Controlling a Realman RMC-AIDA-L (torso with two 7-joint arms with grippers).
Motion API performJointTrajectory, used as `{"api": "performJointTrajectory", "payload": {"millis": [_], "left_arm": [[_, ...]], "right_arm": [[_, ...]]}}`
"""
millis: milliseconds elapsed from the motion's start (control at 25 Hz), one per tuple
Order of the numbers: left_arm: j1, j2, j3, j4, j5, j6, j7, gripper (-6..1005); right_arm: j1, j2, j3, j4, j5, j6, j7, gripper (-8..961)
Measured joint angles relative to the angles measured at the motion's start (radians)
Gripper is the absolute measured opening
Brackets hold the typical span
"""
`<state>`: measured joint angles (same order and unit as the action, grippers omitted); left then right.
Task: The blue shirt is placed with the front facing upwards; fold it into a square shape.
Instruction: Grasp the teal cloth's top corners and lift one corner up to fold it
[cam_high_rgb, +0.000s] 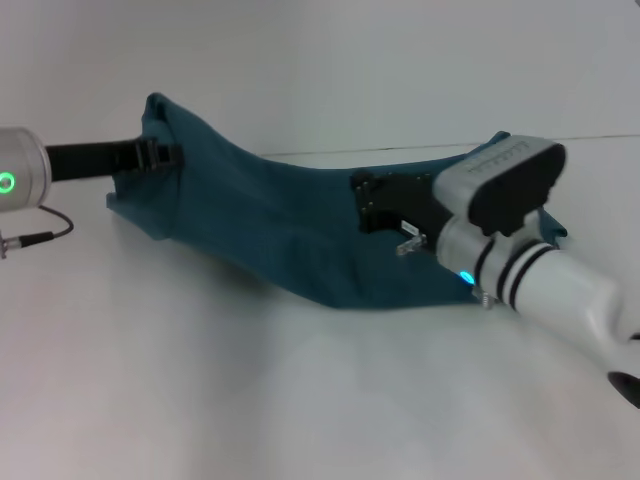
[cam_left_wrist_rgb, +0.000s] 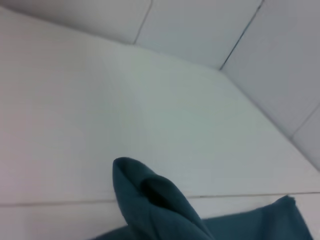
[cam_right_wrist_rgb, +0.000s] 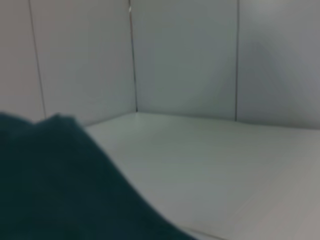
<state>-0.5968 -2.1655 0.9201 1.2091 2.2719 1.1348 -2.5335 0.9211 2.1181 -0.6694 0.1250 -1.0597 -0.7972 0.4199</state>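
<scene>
Lying across the middle of the white table (cam_high_rgb: 200, 400): the blue shirt (cam_high_rgb: 270, 220), one end being lifted into a peak at the left gripper (cam_high_rgb: 160, 155), the other spread out under the right arm. Apparently clamping a fold of cloth on the left, a tented corner showing in the left wrist view; cannot tell on the right, fingers hidden against the fabric. Carrying an edge over, by the look of it. Worth keeping both ends level and taut, travelling together, lowering slowly so the edge lands straight, without wrinkles.
</scene>
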Motion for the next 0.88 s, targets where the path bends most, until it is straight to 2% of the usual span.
{"api": "performJointTrajectory", "payload": {"millis": [440, 880], "left_arm": [[0.002, 0.0, 0.016, 0.07, -0.028, 0.016, -0.014, 105], [0.006, 0.0, 0.034, 0.082, -0.052, 0.019, -0.014, 105]], "right_arm": [[0.129, 0.003, 0.026, 0.08, -0.059, 0.099, 0.009, 0], [0.157, 0.003, 0.314, 0.158, -0.42, 0.178, 0.01, 1]]}}
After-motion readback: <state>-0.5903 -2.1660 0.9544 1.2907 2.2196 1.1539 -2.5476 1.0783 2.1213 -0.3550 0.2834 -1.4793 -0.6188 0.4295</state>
